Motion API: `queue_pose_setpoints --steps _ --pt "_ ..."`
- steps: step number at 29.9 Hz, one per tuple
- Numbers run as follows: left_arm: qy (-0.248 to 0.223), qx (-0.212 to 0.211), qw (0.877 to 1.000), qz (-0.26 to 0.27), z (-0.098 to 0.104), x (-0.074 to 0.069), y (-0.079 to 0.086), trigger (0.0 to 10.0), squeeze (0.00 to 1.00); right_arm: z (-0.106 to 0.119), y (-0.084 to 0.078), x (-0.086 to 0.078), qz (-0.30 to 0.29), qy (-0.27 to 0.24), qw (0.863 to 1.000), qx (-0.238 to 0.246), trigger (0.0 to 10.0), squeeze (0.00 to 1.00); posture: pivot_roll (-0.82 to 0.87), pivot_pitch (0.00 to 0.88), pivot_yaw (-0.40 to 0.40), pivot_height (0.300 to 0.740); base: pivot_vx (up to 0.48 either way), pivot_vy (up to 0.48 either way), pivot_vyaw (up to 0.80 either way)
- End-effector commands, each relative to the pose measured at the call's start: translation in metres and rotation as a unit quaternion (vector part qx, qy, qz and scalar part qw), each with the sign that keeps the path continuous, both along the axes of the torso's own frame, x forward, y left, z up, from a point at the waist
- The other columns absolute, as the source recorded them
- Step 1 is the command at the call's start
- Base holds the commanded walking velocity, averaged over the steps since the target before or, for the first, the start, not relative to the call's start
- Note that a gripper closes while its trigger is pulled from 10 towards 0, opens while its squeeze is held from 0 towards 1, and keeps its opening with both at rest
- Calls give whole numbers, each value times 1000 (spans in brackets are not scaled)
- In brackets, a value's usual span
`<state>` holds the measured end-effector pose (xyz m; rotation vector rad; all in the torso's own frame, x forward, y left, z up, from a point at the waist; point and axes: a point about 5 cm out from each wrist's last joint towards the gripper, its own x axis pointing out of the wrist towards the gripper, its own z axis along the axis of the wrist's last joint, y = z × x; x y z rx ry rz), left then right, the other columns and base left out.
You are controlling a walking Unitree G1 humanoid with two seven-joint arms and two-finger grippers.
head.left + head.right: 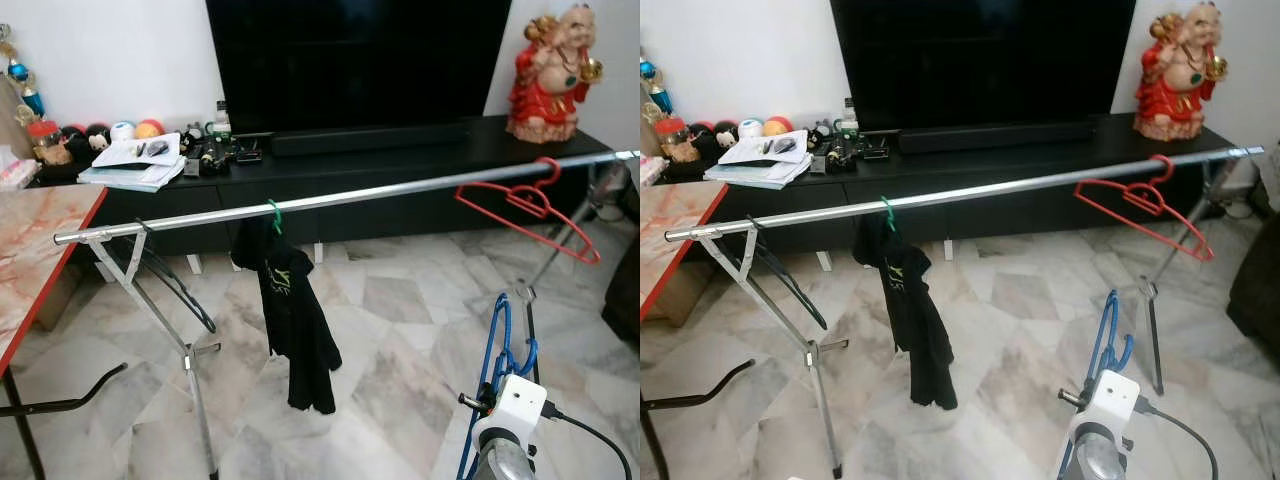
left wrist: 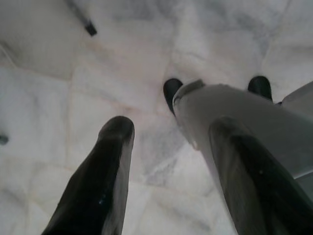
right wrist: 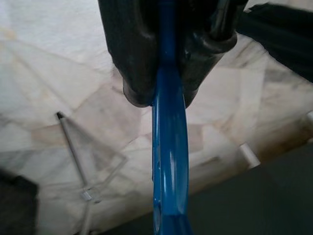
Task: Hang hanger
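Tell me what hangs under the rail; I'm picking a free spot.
Under the rail: a black garment on a green hook, a red hanger, a black hanger. The garment covers its hanger.

A long silver clothes rail [image 1: 340, 198] spans the room. On it hang a red hanger [image 1: 528, 205], a black garment [image 1: 290, 310] and a black hanger [image 1: 175, 280].

A rail [image 1: 340, 198] spans left to right; a garment [image 1: 290, 310] hangs left of centre, a hanger [image 1: 525, 205] far right, a cabinet [image 1: 400, 160] behind
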<state>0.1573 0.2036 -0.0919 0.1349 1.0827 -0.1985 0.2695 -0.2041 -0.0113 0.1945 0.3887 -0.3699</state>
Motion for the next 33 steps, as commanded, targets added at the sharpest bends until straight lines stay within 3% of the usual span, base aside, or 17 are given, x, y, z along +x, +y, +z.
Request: queue_pose_setpoints --steps 1,23,33 --pt "8 3 1000 9 -1 -3 2 10000 0 3 -1 3 3 -1 1000 -4 10000 0 -92 32 31 740 334 0 0" --pt "10 3 1000 10 -1 -3 4 10000 0 5 -5 6 -2 3 1000 -16 10000 0 -85 38 39 740 336 0 0" --pt "9 19 1000 3 -1 -3 6 10000 0 14 -5 15 -3 -7 1000 -19 10000 0 -83 37 41 740 227 0 0"
